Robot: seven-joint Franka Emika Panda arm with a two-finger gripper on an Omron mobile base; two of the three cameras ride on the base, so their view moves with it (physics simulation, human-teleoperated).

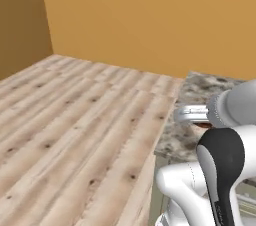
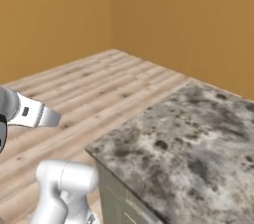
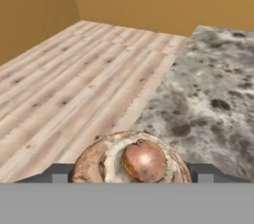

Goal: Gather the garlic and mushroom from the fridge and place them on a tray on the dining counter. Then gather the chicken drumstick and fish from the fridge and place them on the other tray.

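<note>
- One mushroom (image 3: 131,161) sits nearest in the hand view, brown-capped, its pale underside and round brown stem end facing the camera
- One tool (image 3: 130,172) holds that mushroom: its two dark finger tips (image 3: 58,173) stand wide, one on each side of the cap, touching it
- The mushroom hangs over the wooden floor, just beside the near edge of the table
- One table (image 2: 198,139) with a mottled grey-brown marble top lies to the right in the hand view and in the right base view; an olive-beige base shows below its corner
- In the left base view one white arm (image 1: 220,170) with a dark joint rises at the lower right, and a strip of the same marble top (image 1: 185,120) runs behind it
- A small reddish patch (image 1: 202,125) shows just under the arm's wrist in the left base view; too little of it is visible to say what it is
- In the right base view the arm's white base (image 2: 64,188) stands beside the table's near corner, and a grey-white arm link (image 2: 30,111) reaches in from the left edge
- One pale plank floor (image 1: 75,130) stretches from the robot to the walls
- Two orange walls (image 2: 173,15) meet in one corner at the far end of the floor
</note>
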